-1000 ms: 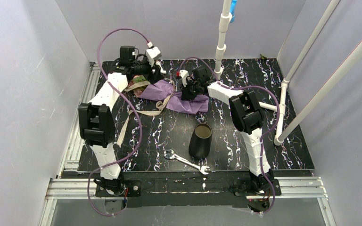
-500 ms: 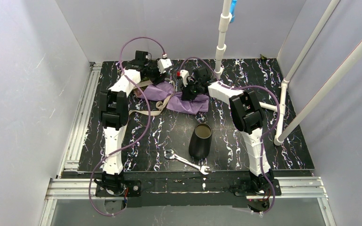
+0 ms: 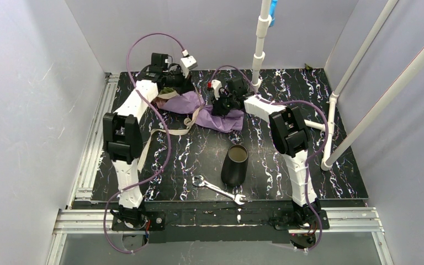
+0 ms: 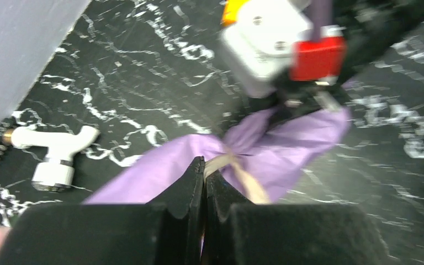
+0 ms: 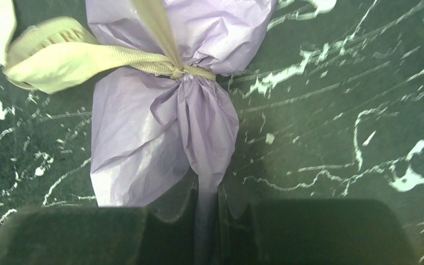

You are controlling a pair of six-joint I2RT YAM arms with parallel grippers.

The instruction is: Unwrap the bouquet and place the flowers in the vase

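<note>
The bouquet (image 3: pixel 201 107) lies at the back of the table, purple paper cinched by a beige ribbon (image 5: pixel 176 72). Its flowers (image 3: pixel 156 102) barely show at its left end. My left gripper (image 4: pixel 204 165) is shut on a strand of the ribbon (image 4: pixel 221 163) held up above the purple paper (image 4: pixel 154 171); from above it (image 3: pixel 171 89) sits at the bouquet's left. My right gripper (image 5: pixel 207 199) is shut on the twisted stem end of the paper (image 5: pixel 207 143), below the knot. The black vase (image 3: pixel 235 164) stands upright mid-table, apart from both grippers.
A steel wrench (image 3: pixel 219 189) lies in front of the vase. Loose ribbon tails (image 3: pixel 163 131) trail toward the left arm. A white pipe post (image 3: pixel 259 49) stands behind the bouquet, more pipes (image 3: pixel 331 127) at the right. A white pipe fitting (image 4: pixel 55 157) lies near the back wall.
My left gripper was open and has closed on the ribbon while the left arm shifted at the bouquet's left end. The right gripper kept its hold without moving.
</note>
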